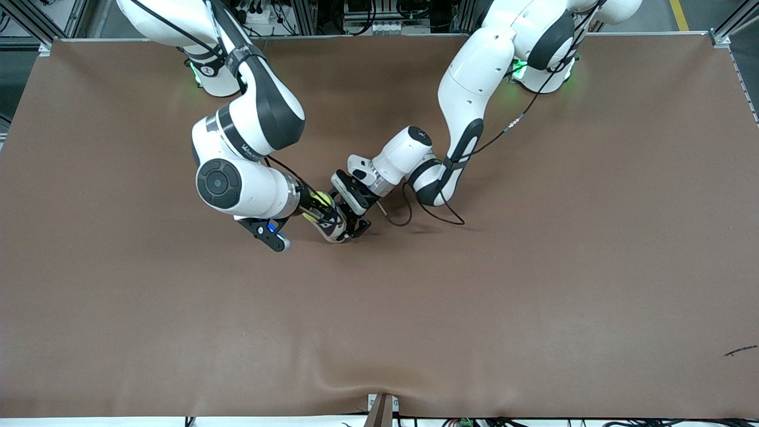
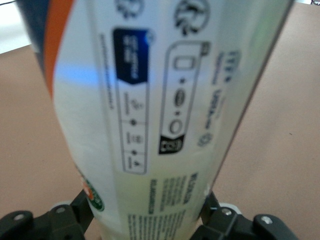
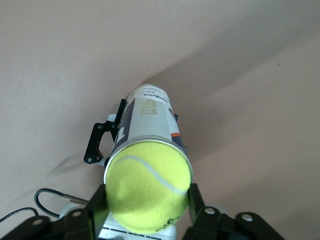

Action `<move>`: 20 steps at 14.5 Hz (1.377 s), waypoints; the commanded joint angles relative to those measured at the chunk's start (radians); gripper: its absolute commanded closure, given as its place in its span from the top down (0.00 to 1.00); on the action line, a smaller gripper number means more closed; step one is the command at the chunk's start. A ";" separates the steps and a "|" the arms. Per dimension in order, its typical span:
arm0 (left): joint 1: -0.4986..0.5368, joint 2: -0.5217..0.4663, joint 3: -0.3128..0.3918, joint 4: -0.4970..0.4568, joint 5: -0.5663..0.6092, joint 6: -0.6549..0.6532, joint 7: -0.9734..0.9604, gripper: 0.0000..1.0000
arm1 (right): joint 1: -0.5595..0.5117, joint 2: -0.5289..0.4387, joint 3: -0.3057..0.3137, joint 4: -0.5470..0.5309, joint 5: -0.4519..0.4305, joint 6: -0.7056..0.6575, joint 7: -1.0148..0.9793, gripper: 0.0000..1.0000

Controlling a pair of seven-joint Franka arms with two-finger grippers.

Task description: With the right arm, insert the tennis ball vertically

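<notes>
Risk: tennis ball [image 3: 148,187] catches on the can [image 3: 150,125] rim and jams or pops aside if the right gripper [image 3: 145,212] lets go off-centre; a downward push could tip the can in the left gripper [image 2: 150,220].

Ball: yellow-green felt, white seam, pinched between the right fingers [image 3: 197,205], seated at the can's open mouth.

Can: clear tube, printed label, clamped between the left fingers [image 2: 80,210], standing on the brown worktop [image 1: 533,267].

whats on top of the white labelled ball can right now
A yellow-green felt tennis ball sits at the mouth of the white labelled can, held by the right gripper. The can's inside is covered by the ball.
</notes>
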 commanded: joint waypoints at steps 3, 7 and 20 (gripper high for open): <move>0.002 -0.034 0.002 -0.035 0.017 0.004 -0.002 0.86 | -0.011 0.006 -0.011 0.034 0.007 -0.005 0.002 1.00; 0.008 -0.034 0.001 -0.040 0.017 0.002 -0.004 1.00 | -0.150 -0.048 -0.015 0.059 -0.034 -0.035 -0.282 1.00; 0.122 -0.228 -0.002 -0.368 0.019 -0.007 -0.031 1.00 | -0.485 -0.471 -0.014 -0.171 -0.346 -0.189 -1.070 1.00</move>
